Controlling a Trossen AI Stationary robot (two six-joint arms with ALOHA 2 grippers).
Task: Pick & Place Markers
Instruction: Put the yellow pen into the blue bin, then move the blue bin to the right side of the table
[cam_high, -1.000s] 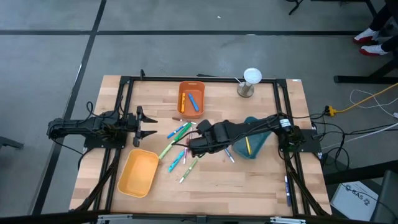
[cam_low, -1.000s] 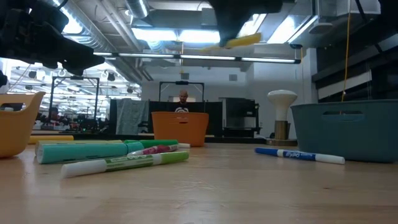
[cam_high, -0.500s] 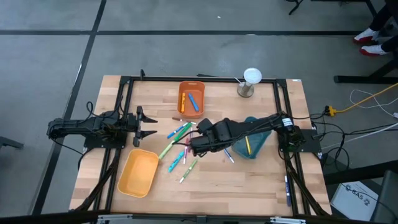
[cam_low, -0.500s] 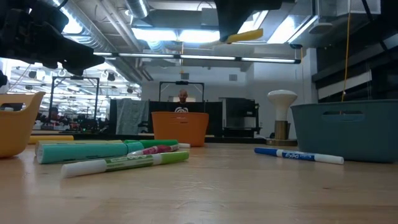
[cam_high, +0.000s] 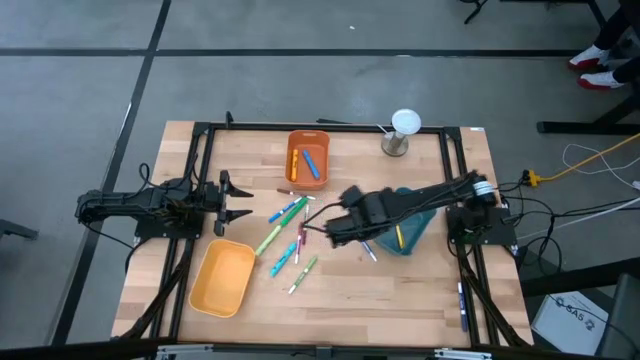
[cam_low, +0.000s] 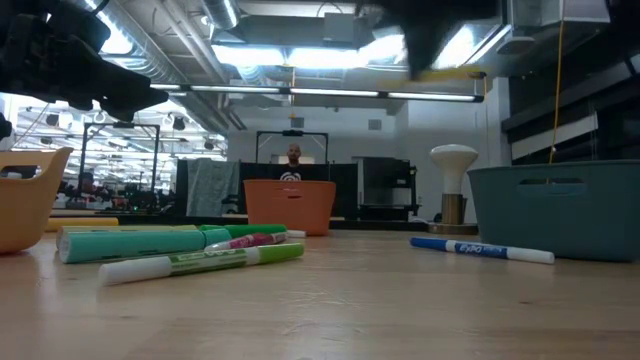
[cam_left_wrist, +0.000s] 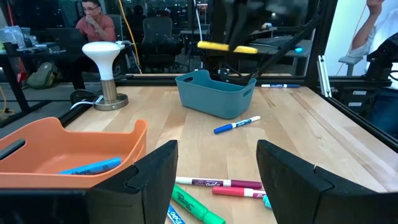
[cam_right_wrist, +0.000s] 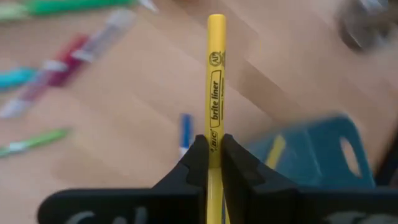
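My right gripper hangs above the table's middle, just left of the teal bin, and is shut on a yellow marker. That marker also shows in the left wrist view. Several markers in green, pink and blue lie flat on the wood left of the gripper. A blue marker lies beside the teal bin. At the table's left edge my left gripper waits open, pointing level, with nothing between its fingers. My right gripper pinches the yellow marker's barrel between its two fingers, partway along its length. The fingers come from above, slanting down, and lie across the marker. The marker hangs about level, clear of the table.
An orange bin holding a few markers stands at the far middle. A yellow-orange bin sits near the front left. A white mushroom-shaped lamp stands at the far right. One yellow marker lies inside the teal bin.
My right gripper has moved toward the table's right edge, toward the teal bin, carrying the yellow marker. The marker has stayed about level and clear of the table.
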